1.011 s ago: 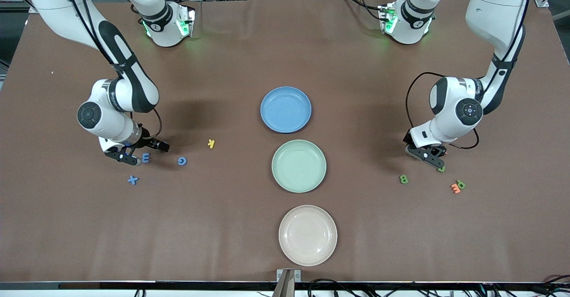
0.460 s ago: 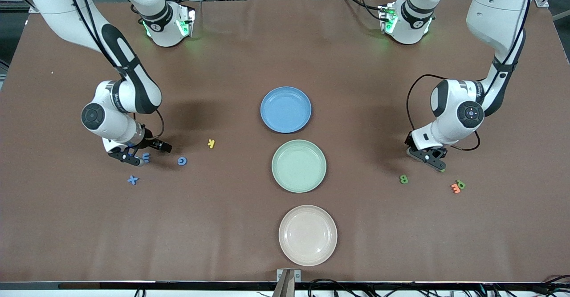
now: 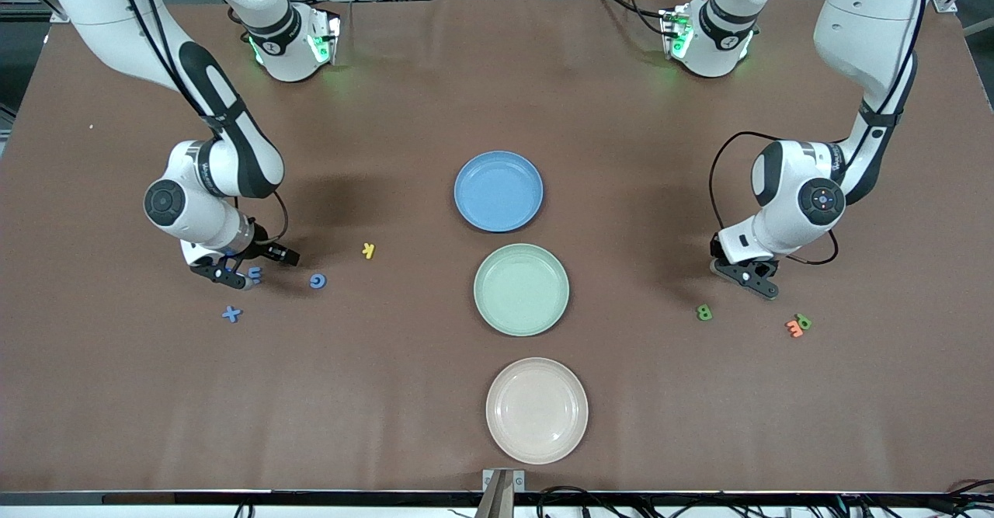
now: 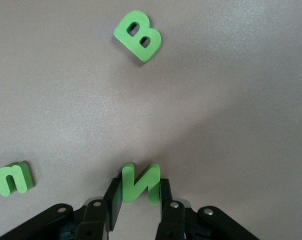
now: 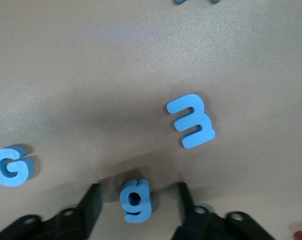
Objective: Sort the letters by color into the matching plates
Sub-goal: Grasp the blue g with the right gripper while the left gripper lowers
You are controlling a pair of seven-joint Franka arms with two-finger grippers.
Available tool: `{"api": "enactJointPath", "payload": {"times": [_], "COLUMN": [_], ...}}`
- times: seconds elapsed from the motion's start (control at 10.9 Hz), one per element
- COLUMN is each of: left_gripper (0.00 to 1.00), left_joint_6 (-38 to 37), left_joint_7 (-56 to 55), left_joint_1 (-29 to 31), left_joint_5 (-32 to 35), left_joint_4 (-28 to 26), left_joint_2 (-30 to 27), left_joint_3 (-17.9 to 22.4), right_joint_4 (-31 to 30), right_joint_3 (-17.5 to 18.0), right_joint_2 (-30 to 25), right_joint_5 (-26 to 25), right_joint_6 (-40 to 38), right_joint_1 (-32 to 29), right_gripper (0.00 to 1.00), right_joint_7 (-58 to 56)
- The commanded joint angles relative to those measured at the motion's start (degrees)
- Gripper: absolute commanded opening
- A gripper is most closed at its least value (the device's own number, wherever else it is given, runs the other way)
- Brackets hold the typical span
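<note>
Three plates, front view: matte blue round plate (image 3: pixel 498 191), pale mint-green plate (image 3: pixel 521 290) and cream plate (image 3: pixel 536 410) lined along the brown cloth surface (image 3: pixel 497 99).
Loose letters, front view: yellow K (image 3: pixel 369 250), blue G (image 3: pixel 318 280), blue X (image 3: pixel 231 314), green B (image 3: pixel 704 312), orange letter (image 3: pixel 794 328).
Left wrist view: left hand (image 4: pixel 141 200) fingers pressed against a flat green foam N (image 4: pixel 140 183), gripping it; green n (image 4: pixel 13 178) nearby.
Right wrist view: right hand (image 5: pixel 137 200) fingers apart, not touching the small blue g (image 5: pixel 136 200) between them; blue E-shaped letter (image 5: pixel 191 120) just beside.
</note>
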Motion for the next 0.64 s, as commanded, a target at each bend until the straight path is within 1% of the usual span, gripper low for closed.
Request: {"api": "enactJointPath", "payload": {"times": [0.0, 0.09, 0.18, 0.28, 0.37, 0.55], "left_gripper": [0.38, 0.38, 0.29, 0.10, 0.00, 0.00], "left_joint_6": [0.71, 0.97, 0.98, 0.98, 0.98, 0.89], "left_joint_7": [0.53, 0.53, 0.53, 0.53, 0.36, -1.21], "left_joint_1": [0.51, 0.51, 0.51, 0.43, 0.43, -0.62], "left_joint_5": [0.66, 0.66, 0.66, 0.66, 0.66, 0.49], "left_joint_4": [0.74, 0.74, 0.83, 1.00, 1.18, 2.23], "left_joint_2": [0.97, 1.06, 0.98, 0.97, 0.89, 0.45], "left_joint_3": [-0.28, -0.28, -0.28, -0.28, -0.28, -0.28], "right_joint_4": [-1.26, -1.35, -1.35, -1.35, -1.35, -1.44], "right_joint_3": [0.01, 0.01, 0.01, 0.01, 0.01, 0.01], "right_joint_2": [0.20, 0.11, 0.20, 0.20, 0.20, 0.37], "right_joint_5": [0.87, 0.87, 0.87, 0.87, 0.87, 0.87], "right_joint_6": [1.98, 2.16, 2.16, 2.16, 2.16, 2.16], "right_joint_1": [0.39, 0.39, 0.39, 0.39, 0.47, 0.48], "right_gripper": [0.52, 0.43, 0.34, 0.31, 0.31, 0.28], "right_joint_7": [0.57, 0.57, 0.57, 0.57, 0.57, 0.57]}}
